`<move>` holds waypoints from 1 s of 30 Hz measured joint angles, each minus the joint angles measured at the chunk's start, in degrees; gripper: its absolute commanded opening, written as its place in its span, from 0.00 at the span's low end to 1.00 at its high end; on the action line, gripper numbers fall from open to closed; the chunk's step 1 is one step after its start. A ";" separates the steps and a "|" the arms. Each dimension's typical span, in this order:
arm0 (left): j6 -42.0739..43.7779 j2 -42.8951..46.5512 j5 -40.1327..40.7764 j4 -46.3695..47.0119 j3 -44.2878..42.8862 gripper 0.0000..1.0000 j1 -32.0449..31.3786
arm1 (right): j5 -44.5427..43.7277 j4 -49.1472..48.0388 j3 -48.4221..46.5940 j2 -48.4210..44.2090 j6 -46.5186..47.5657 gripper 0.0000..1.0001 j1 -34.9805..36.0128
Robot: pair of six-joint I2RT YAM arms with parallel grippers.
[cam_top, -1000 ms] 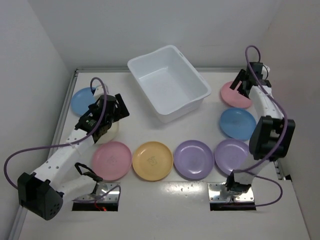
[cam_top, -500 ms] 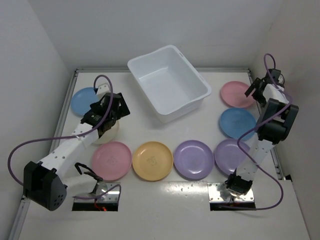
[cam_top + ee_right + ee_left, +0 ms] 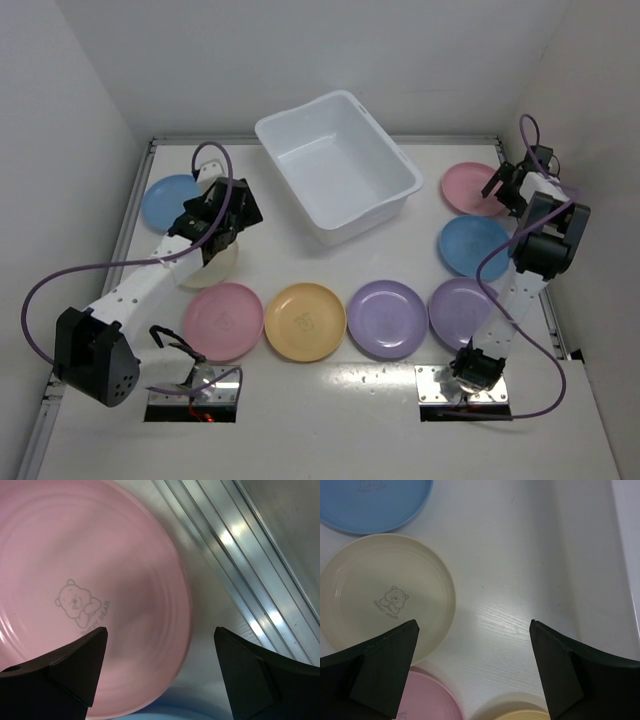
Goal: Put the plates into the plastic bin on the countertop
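Several plates lie flat on the countertop. The white plastic bin stands empty at the back centre. My left gripper hovers open over bare top, the cream plate under its left finger and a light blue plate beyond. My right gripper is open low over the far-right pink plate, its fingers straddling that plate's right rim. A blue plate lies just in front of it.
In the front row lie a pink plate, a yellow plate and two purple plates. A metal rail runs along the right wall beside my right gripper. White walls close the left, back and right.
My right arm folded back toward the right wall and dropped its gripper to the pink plate's right rim. My left gripper slid a little farther back, still at the cream plate.
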State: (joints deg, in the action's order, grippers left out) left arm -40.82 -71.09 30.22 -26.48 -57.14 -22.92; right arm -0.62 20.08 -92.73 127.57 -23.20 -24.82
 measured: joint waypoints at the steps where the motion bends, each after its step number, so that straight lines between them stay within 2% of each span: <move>1: 0.02 -0.15 0.22 0.00 -0.15 1.00 0.04 | 0.00 0.11 -0.44 0.07 -0.04 0.87 0.15; 4: 0.07 -0.33 0.85 -0.04 -1.09 1.00 0.04 | -0.35 0.04 -1.42 0.17 -0.44 0.79 0.22; 8: 0.15 -0.33 1.86 0.00 -2.97 1.00 0.07 | -1.49 1.05 -3.43 1.09 -1.05 0.79 0.31; 9: 0.22 -0.33 2.12 0.04 -3.23 1.00 0.09 | -1.20 1.53 -4.22 1.90 -1.14 0.73 0.31; 11: 0.24 -0.33 2.69 0.02 -3.48 1.00 0.11 | 0.48 6.14 -10.32 6.21 -1.57 0.48 0.13; 12: 0.26 -0.33 2.95 -0.07 -3.48 1.00 0.13 | 0.72 8.33 -14.34 9.05 -1.33 0.41 -0.04; 15: 0.26 -0.31 3.76 -0.46 -3.50 1.00 0.17 | 3.91 8.72 -19.78 12.46 -2.29 0.36 -0.57; 16: 0.26 -0.31 4.02 -0.57 -3.50 1.00 0.22 | 4.35 7.96 -19.06 12.39 -2.43 0.30 -0.70; 17: 0.26 -0.31 4.24 -0.63 -3.50 1.00 0.39 | 4.98 6.91 -17.70 11.69 -2.43 0.15 -0.94; 19: 0.24 -0.22 4.68 -0.81 -3.50 1.00 0.72 | 5.97 4.72 -14.38 10.08 -2.78 0.02 -0.96; 25: 0.22 0.94 5.60 -1.31 -3.52 1.00 1.09 | 7.52 0.92 -6.75 3.96 -3.80 0.00 -0.66; 30: 0.24 1.25 6.12 -1.33 -3.56 1.00 1.11 | 7.02 2.19 -6.32 -0.11 -2.71 0.00 1.18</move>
State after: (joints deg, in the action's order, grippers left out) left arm -40.58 -69.84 36.34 -27.81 -60.71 -21.80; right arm 6.39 22.26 -99.04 127.46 -25.91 -23.64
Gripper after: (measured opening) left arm 1.001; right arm 0.024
